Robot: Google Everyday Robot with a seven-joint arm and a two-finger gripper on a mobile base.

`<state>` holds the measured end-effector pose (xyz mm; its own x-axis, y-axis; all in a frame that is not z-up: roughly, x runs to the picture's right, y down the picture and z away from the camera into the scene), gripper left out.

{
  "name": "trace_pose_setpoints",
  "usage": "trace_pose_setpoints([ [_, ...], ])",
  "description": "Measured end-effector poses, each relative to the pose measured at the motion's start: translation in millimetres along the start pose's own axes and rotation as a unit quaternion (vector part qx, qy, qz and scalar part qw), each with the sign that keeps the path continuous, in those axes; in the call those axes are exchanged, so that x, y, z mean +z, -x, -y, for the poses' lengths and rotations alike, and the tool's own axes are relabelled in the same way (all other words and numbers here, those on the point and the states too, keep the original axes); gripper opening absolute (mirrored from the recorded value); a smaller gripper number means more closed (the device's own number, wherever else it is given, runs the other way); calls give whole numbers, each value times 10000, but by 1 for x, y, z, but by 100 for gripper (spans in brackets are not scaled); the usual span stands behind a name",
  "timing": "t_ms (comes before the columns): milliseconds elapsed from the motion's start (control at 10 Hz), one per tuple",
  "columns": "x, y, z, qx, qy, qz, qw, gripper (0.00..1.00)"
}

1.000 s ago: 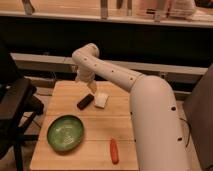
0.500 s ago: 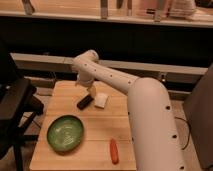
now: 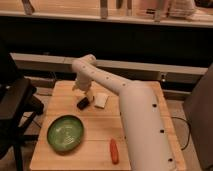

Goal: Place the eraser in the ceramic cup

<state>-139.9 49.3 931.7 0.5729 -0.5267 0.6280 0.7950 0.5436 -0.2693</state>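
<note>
Wooden table (image 3: 140, 97) is sitting mid-scene with dark chair (image 3: 15, 107) standing at its left edge. White robot arm (image 3: 135, 120) is taking up the right side, reaching from near right up to an elbow at far centre, then bending down toward the tabletop. Green plate (image 3: 66, 132) is lying near left. Orange stick (image 3: 114, 150) is lying near, just beside the arm's base. Flat white block (image 3: 101, 100) is lying at centre, just right of the eraser. Gripper (image 3: 88, 95) is hanging right above the eraser (image 3: 83, 103), touching or nearly so; cannot tell its finger state. Eraser is resting on the table, centre-left. Ceramic cup: not spotting it.
</note>
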Motion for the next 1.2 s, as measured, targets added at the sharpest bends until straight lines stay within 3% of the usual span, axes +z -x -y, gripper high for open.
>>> trace_pose_setpoints([
  [300, 26, 1, -6, 116, 142, 225, 9996, 80],
  [400, 37, 2, -8, 143, 225, 287, 9992, 75],
  [600, 39, 1, -14, 192, 290, 253, 9991, 54],
  [1000, -2, 2, -10, 129, 70, -132, 9998, 15],
  [1200, -33, 0, -9, 94, -170, -312, 9993, 0],
])
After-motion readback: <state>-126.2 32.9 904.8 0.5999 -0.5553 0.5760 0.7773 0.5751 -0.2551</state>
